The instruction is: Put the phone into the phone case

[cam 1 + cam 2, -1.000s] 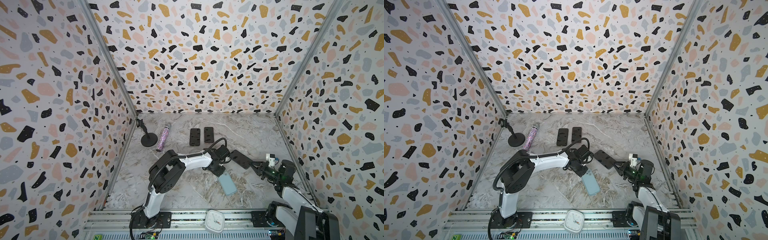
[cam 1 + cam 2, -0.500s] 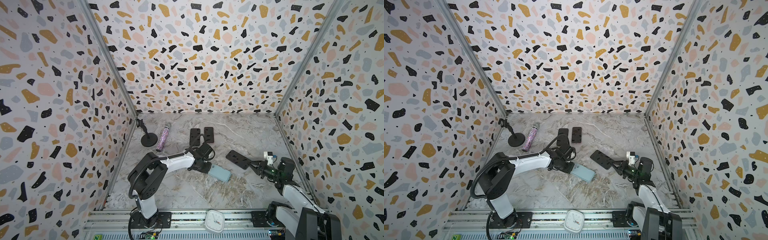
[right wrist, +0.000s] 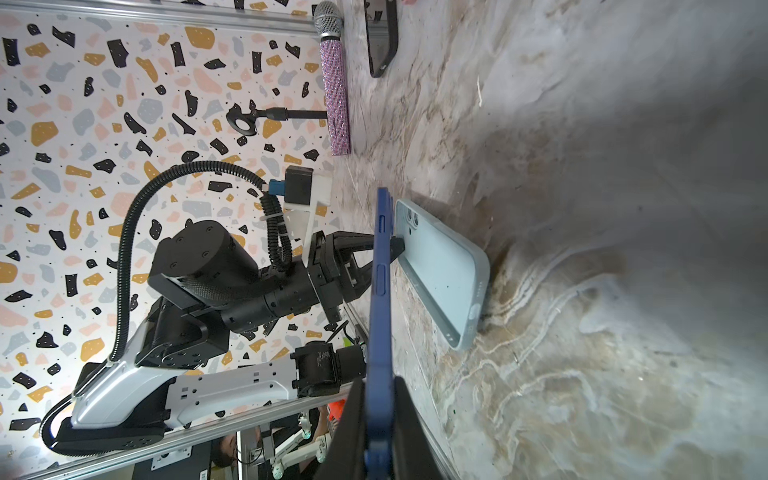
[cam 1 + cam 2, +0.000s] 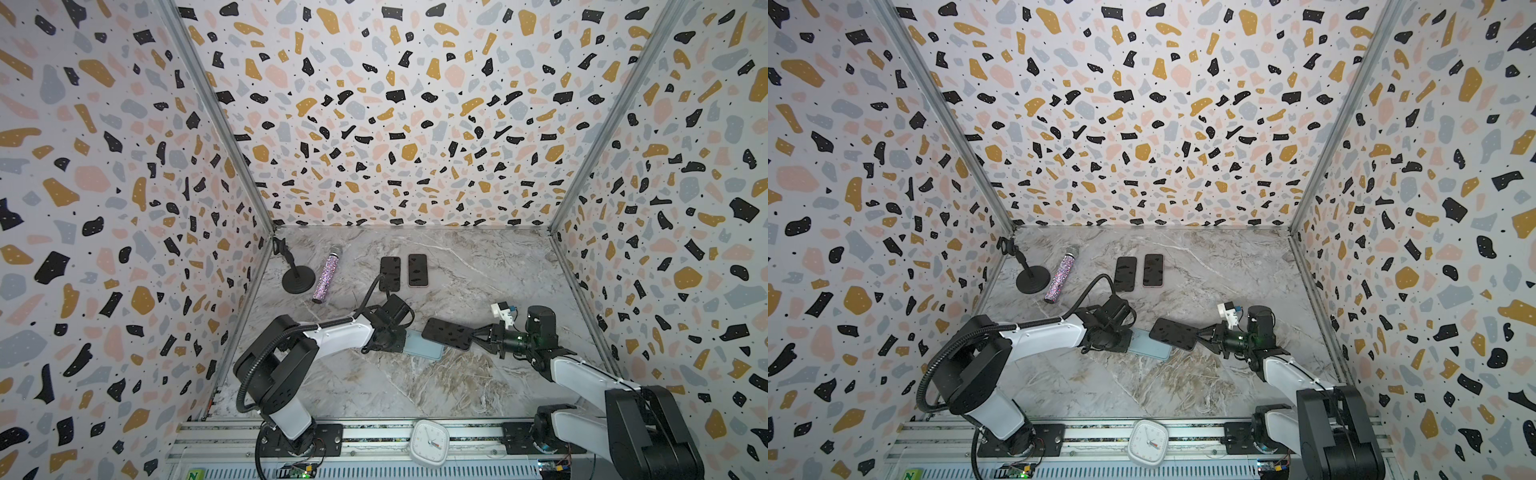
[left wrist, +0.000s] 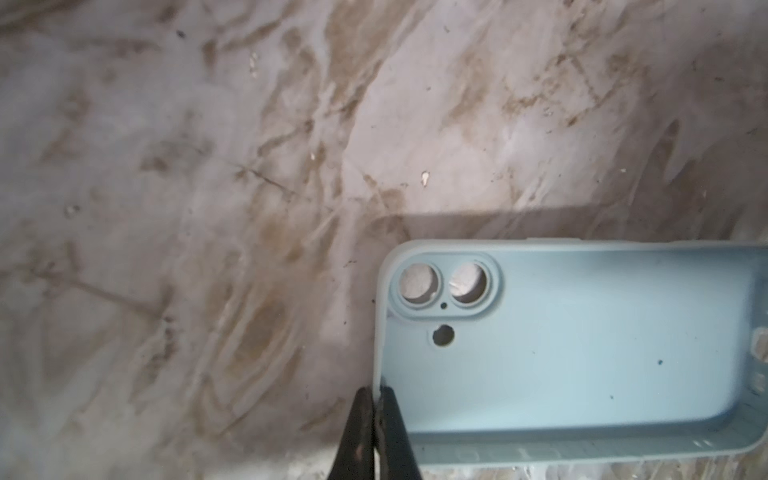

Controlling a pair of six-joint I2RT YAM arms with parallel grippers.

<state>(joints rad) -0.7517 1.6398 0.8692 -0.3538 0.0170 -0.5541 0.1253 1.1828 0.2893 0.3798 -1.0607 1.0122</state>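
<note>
A light blue phone case [image 4: 420, 349] [image 4: 1152, 351] lies open side up on the marble floor. My left gripper [image 4: 400, 338] [image 5: 377, 392] is shut on its thin rim, near the camera cutouts [image 5: 444, 286]. The phone [image 4: 449, 333] [image 4: 1174, 333], dark-screened with a blue edge [image 3: 380, 291], hangs just above the case's far end, and my right gripper [image 4: 477, 337] [image 3: 379, 392] is shut on its short end. In the right wrist view the phone is level with the case [image 3: 440, 266] and a small gap shows between them.
Two dark phones [image 4: 390, 273] [image 4: 417, 270] lie side by side at the back. A glittery purple microphone [image 4: 326, 274] and a black stand [image 4: 297, 279] sit at the back left. A white clock [image 4: 430, 442] rests on the front rail. Patterned walls close three sides.
My left arm drew back to the left and turned the case from pointing at the front rail to lying sideways. My right gripper carried the phone left, over the case's end.
</note>
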